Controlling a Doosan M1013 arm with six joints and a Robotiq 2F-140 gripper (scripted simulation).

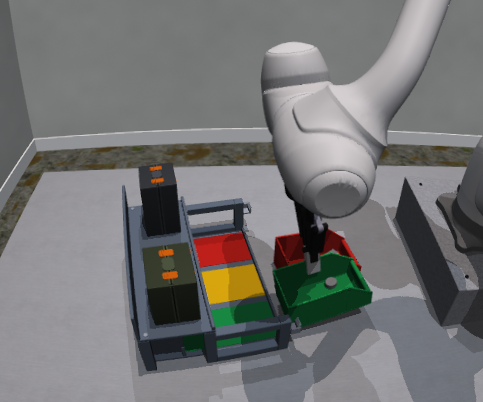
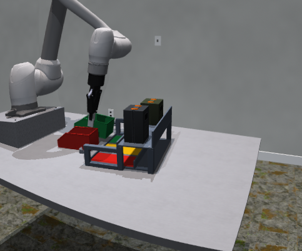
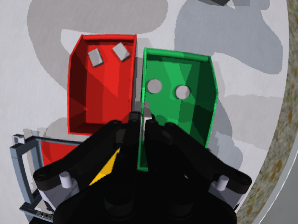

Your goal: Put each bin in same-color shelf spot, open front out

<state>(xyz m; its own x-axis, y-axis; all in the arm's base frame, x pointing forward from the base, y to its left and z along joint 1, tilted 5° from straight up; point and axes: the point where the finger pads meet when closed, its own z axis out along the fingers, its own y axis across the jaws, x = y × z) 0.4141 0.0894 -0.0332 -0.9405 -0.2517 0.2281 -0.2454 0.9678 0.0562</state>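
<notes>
The gripper (image 1: 313, 263) (image 2: 90, 122) (image 3: 145, 122) is shut on the side wall of the green bin (image 1: 328, 305) (image 2: 106, 126) (image 3: 170, 110), the wall nearest the red bin. The green bin looks slightly tilted and holds two round grey parts; whether it touches the table is unclear. The red bin (image 1: 285, 245) (image 2: 77, 138) (image 3: 102, 95) stands close beside it with two grey blocks inside. The shelf (image 1: 210, 346) (image 2: 119, 157) has a red mark (image 1: 223, 249) (image 2: 108, 158), a yellow mark (image 1: 233, 284) (image 2: 131, 150) and a green mark (image 1: 243, 312) (image 2: 117, 139), with no bin on them.
A dark grey box (image 1: 160, 210) (image 2: 136, 125) and an olive box (image 1: 175, 300) (image 2: 156, 112) stand on the low board over the shelf's back part. Side rails and a front lip bound the marked spots. The robot's base block (image 1: 425, 260) (image 2: 30, 128) lies beyond the bins.
</notes>
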